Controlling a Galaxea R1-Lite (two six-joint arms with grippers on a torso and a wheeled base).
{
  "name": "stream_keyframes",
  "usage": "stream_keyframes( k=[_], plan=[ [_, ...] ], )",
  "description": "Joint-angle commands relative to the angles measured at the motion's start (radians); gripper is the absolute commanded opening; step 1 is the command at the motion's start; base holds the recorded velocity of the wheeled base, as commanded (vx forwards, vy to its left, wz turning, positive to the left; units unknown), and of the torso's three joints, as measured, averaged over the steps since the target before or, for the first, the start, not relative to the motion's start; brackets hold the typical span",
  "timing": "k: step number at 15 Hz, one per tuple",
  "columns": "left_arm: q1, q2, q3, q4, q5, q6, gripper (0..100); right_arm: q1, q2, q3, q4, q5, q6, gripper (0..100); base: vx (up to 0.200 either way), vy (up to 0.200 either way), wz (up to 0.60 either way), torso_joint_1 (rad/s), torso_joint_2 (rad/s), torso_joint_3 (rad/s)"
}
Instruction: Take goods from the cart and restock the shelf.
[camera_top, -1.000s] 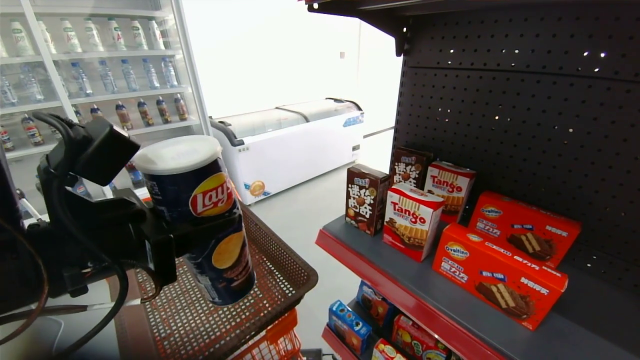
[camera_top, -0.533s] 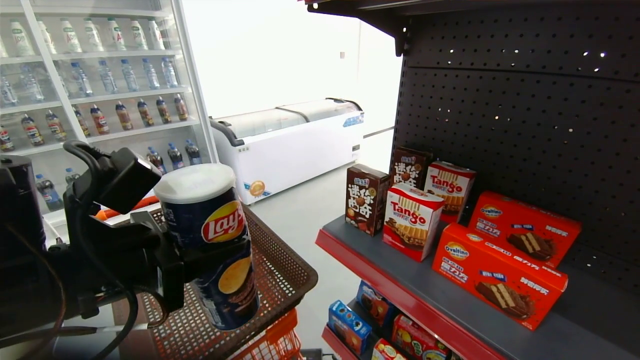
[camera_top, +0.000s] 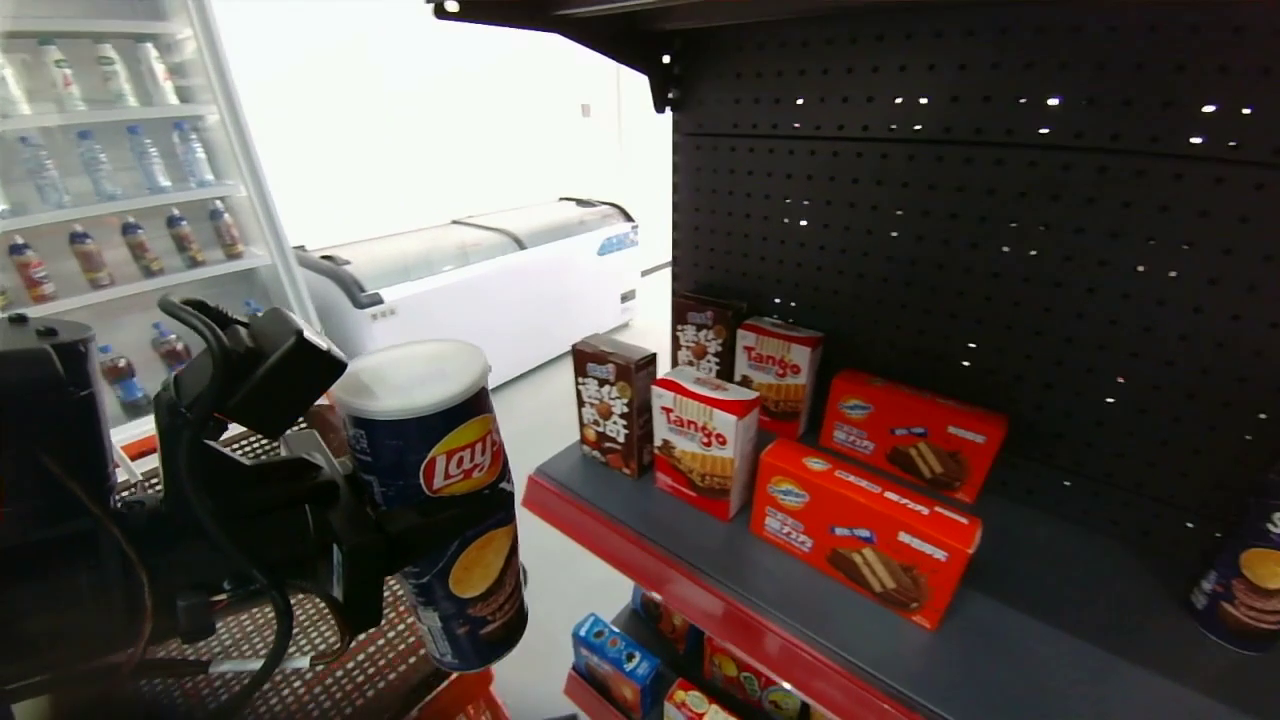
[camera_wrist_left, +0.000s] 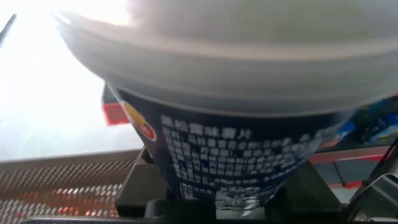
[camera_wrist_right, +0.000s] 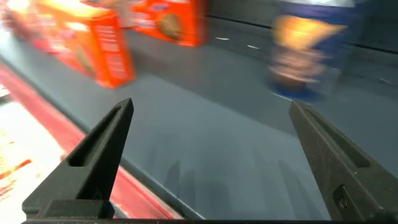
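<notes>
Turned with the robot's view toward the shelf (camera_top: 700, 590), the left end effector (camera_top: 430, 520) stays clamped on the chip can (camera_top: 425, 430), held between cart (camera_top: 330, 650) and the shelf's front edge, while the right end effector (camera_wrist_right: 209, 106) hangs spread above the shelf, placement likely next.

the head view looks forward and down from above: the shelf (camera_top: 1000, 640) runs from 6 to 4 o'clock, its pegboard (camera_top: 950, 250) stands at 1 o'clock, and the left gripper (camera_top: 440, 520) with its chip can (camera_top: 440, 440) looms close at 8 o'clock. the left wrist view looks along that gripper, pressed right against the chip can (camera_wrist_left: 236, 162), with the cart (camera_wrist_left: 62, 180) beyond. the right wrist view looks out between the spread fingers (camera_wrist_right: 93, 155) of the right gripper (camera_wrist_right: 210, 104), low and near over the shelf (camera_wrist_right: 205, 162), facing the orange boxes (camera_wrist_right: 106, 50) and a second can (camera_wrist_right: 305, 50). the head view shares both, the orange boxes (camera_top: 865, 520) at 4 o'clock and the second can (camera_top: 1240, 580) at its edge beyond them.
</notes>
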Motion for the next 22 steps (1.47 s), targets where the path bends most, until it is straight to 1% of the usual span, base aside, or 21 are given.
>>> stream_keyframes(
  k=[1, 3, 5, 7, 9, 14, 22],
  plan=[
    [-0.045, -0.002, -0.012, -0.001, 0.0, 0.0, 0, 0.0, 0.001, 0.0, 0.0, 0.001, 0.0, 100, 0.0, 0.0, -0.6, -0.002, 0.0, 0.007],
    [-0.107, -0.002, -0.029, -0.001, 0.003, 0.001, 0, 0.0, 0.001, 0.0, 0.0, 0.001, 0.0, 100, 0.0, 0.0, -0.6, 0.002, 0.0, 0.002],
    [-0.118, -0.002, -0.04, -0.001, 0.003, 0.006, 0, 0.0, 0.001, 0.0, 0.0, 0.001, 0.0, 100, 0.0, 0.0, -0.6, 0.002, 0.0, 0.005],
    [-0.127, -0.002, -0.046, -0.001, 0.001, 0.037, 0, 0.0, 0.001, 0.0, 0.0, 0.001, 0.0, 100, 0.0, 0.0, -0.6, 0.002, 0.0, 0.0],
    [-0.15, -0.004, -0.05, 0.001, 0.003, 0.037, 0, 0.0, 0.001, 0.0, 0.0, 0.001, 0.0, 100, 0.0, 0.0, -0.6, -0.007, 0.0, 0.002],
    [-0.148, -0.002, -0.047, -0.001, 0.003, 0.037, 0, 0.0, 0.001, 0.0, 0.0, 0.001, 0.0, 100, 0.0, 0.0, -0.6, 0.001, 0.0, 0.001],
    [-0.122, -0.004, -0.041, -0.001, 0.006, 0.038, 0, 0.0, 0.001, 0.0, 0.0, 0.001, 0.002, 100, 0.0, 0.0, 0.0, 0.0, 0.0, 0.0]
  ],
)
